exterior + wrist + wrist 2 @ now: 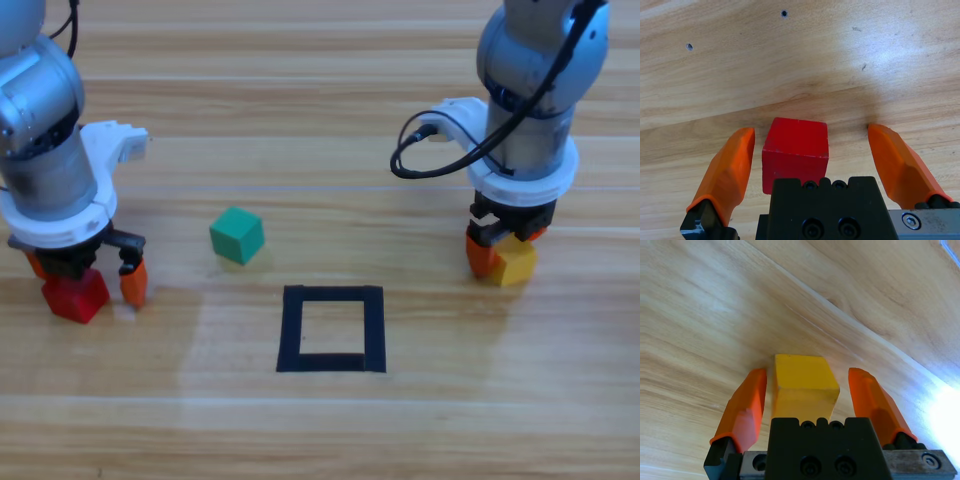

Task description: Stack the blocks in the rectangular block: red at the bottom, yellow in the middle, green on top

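On the wooden table (320,430), the left tool (812,150) stands spread around the red cube (796,150), gaps on both sides. The right tool (805,390) is likewise spread around the yellow cube (802,385). The green cube (237,235) sits free beyond the left tool, near the tape frame (332,329). The cubes look light, rigid, best gripped on opposite flat faces.

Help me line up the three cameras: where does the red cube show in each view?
High view: red cube at lower left, between the left tool's open orange jaws, left of the black tape frame.
Left wrist view: red cube at centre-bottom, between the jaws, apart from the right one.
Right wrist view: not in it; only the yellow cube shows.
Shared landmark: the left tool's orange jaws flanking the cube.
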